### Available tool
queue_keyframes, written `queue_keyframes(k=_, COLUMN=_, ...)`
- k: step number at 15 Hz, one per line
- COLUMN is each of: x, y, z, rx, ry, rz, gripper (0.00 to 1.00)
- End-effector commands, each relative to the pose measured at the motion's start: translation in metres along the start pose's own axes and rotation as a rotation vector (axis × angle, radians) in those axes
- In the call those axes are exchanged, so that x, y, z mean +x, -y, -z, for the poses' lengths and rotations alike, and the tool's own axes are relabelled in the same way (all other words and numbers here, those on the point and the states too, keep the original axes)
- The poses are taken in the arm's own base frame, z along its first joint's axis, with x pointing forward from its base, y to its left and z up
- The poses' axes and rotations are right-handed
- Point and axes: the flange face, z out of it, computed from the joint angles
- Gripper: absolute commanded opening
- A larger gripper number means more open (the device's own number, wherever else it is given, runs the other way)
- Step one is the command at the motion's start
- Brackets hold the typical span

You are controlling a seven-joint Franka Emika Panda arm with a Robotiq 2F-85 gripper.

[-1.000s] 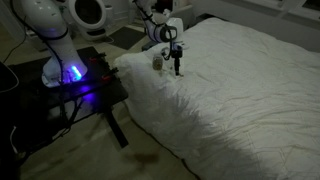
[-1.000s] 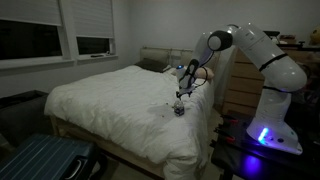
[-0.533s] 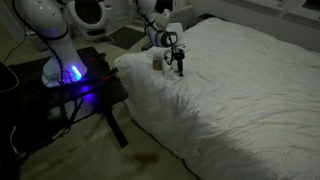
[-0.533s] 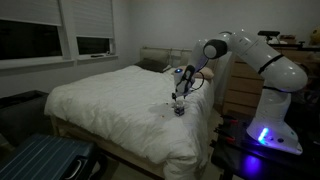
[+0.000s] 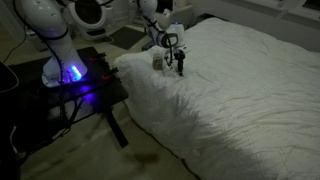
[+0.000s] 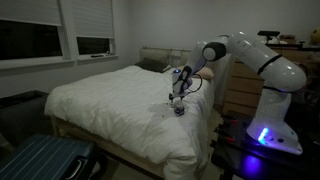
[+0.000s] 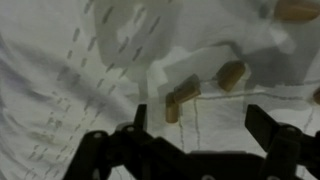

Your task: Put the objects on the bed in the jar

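Several tiny olive-brown objects lie on the white quilted bed [image 7: 60, 60] in the wrist view: a bent pair [image 7: 181, 97] just ahead of the jaws, one [image 7: 231, 73] further right and one [image 7: 297, 10] at the top right corner. My gripper [image 7: 203, 125] hangs open just above the cover, nothing between its fingers [image 7: 265, 125]. In both exterior views the gripper [image 5: 180, 68] [image 6: 177, 98] points down at the bed [image 5: 240, 90] [image 6: 110, 100] near its edge. The small greyish jar [image 5: 158, 61] [image 6: 180, 110] stands upright right beside it.
A dark side table [image 5: 80, 90] carries the robot base with a blue light [image 5: 72, 73] next to the bed. A window [image 6: 95, 45] lies beyond the bed's far side and a striped case on its near side. A wooden dresser [image 6: 240, 90] stands behind the arm.
The arm has shifted a little and the gripper has edged slightly along the bed near the jar. The jaws stay open.
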Motion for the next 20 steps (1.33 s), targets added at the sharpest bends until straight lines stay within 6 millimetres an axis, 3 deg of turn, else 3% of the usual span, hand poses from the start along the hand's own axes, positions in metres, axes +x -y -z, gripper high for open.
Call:
queue_keyframes(k=1, x=0.012, y=-0.002, z=0.002, rx=0.024, ry=0.074, rz=-0.024, gripper=1.0)
queue_keyframes(k=13, x=0.024, y=-0.021, z=-0.008, rx=-0.037, ry=0.227, rz=-0.104, gripper=1.0)
queue_keyframes(k=14, x=0.025, y=-0.023, z=-0.01, rx=-0.036, ry=0.228, rz=-0.105, gripper=0.76)
queue_keyframes(k=16, x=0.027, y=-0.027, z=-0.013, rx=-0.036, ry=0.229, rz=-0.113, gripper=0.66)
queue_keyframes(k=20, x=0.029, y=-0.034, z=-0.017, rx=-0.034, ry=0.232, rz=-0.123, gripper=0.33)
